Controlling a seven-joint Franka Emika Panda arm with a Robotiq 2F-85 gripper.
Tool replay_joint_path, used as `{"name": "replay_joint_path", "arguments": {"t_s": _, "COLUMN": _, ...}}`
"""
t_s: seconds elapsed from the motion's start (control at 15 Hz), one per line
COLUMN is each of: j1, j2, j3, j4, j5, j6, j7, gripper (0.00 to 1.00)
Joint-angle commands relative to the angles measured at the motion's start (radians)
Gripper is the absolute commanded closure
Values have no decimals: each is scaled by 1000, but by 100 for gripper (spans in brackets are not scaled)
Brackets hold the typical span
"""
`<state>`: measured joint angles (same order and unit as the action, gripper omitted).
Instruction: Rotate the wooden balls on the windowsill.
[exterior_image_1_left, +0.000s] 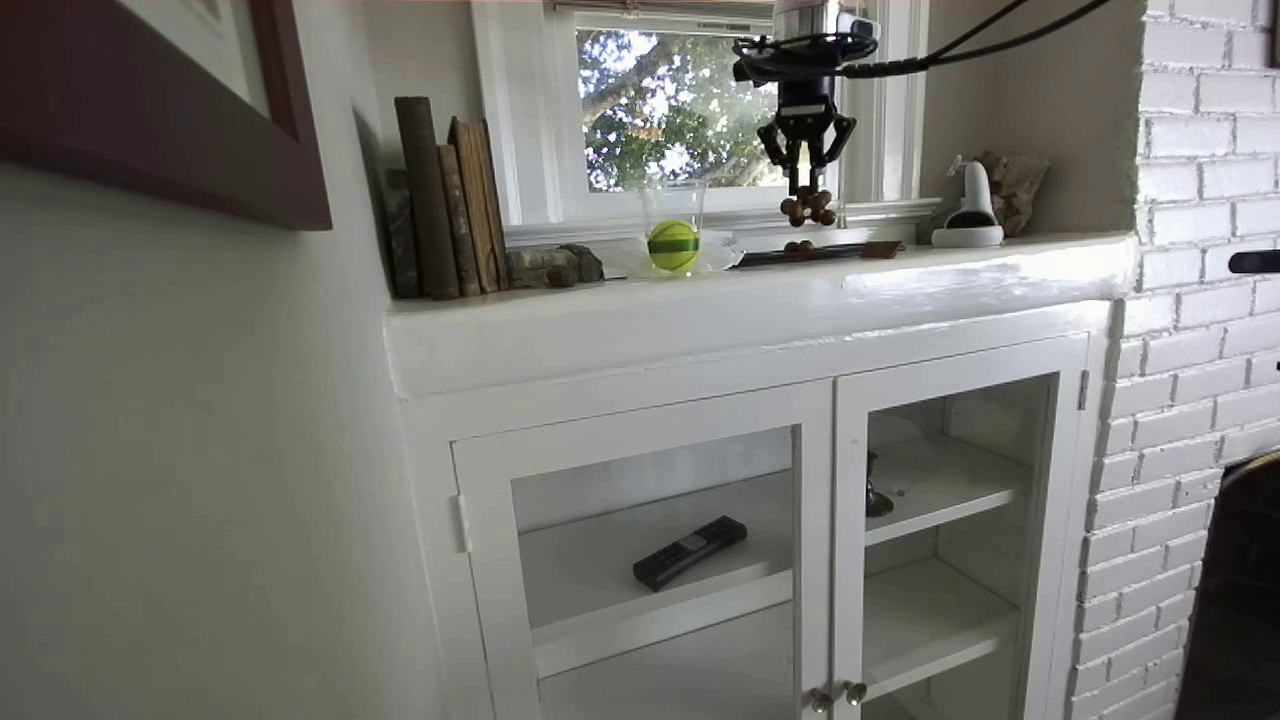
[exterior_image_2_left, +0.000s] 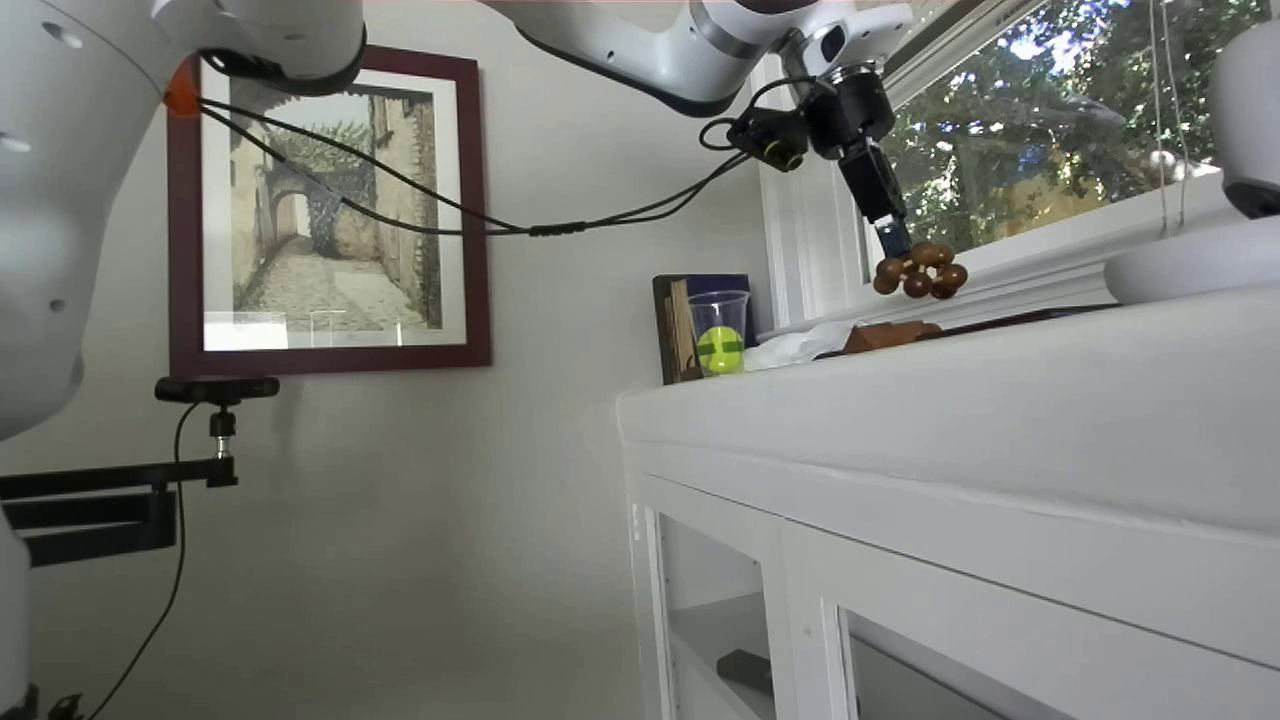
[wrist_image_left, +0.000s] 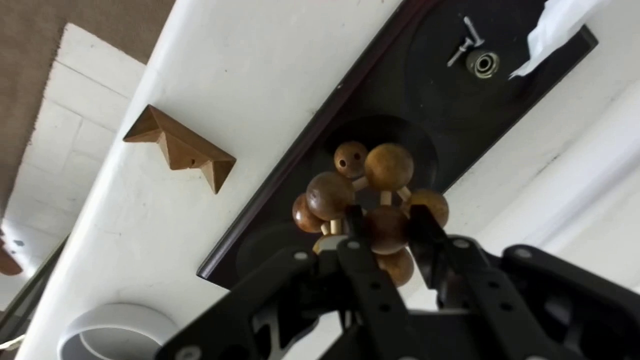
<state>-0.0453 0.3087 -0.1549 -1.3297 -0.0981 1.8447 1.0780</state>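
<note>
The wooden balls, a cluster of reddish-brown spheres joined by pale pegs, hang from my gripper in both exterior views and in the wrist view. My gripper points down, its fingertips closed on one ball of the cluster; it also shows in an exterior view and in the wrist view. The cluster is above the white windowsill, apart from it, over a dark tray. The fingers hide part of the cluster. A small reddish-brown shape shows on the tray; whether ball or reflection, I cannot tell.
A clear cup with a yellow-green ball stands left of the tray, near books and stones. A brown angular piece lies near the sill's front edge. A white device stands right. Screws lie on the tray.
</note>
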Motion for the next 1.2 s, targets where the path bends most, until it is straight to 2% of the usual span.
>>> {"name": "replay_joint_path", "arguments": {"t_s": 0.0, "j1": 3, "j2": 46, "j3": -26, "j4": 74, "j5": -20, "j6": -74, "j7": 171, "gripper": 93}}
{"name": "replay_joint_path", "arguments": {"t_s": 0.4, "j1": 12, "j2": 98, "j3": -56, "j4": 137, "j5": -14, "j6": -148, "j7": 408, "gripper": 93}}
{"name": "replay_joint_path", "arguments": {"t_s": 0.73, "j1": 3, "j2": 157, "j3": -54, "j4": 233, "j5": -5, "j6": -179, "j7": 480, "gripper": 93}}
{"name": "replay_joint_path", "arguments": {"t_s": 1.13, "j1": 5, "j2": 244, "j3": -50, "j4": 366, "j5": 3, "j6": -301, "j7": 533, "gripper": 93}}
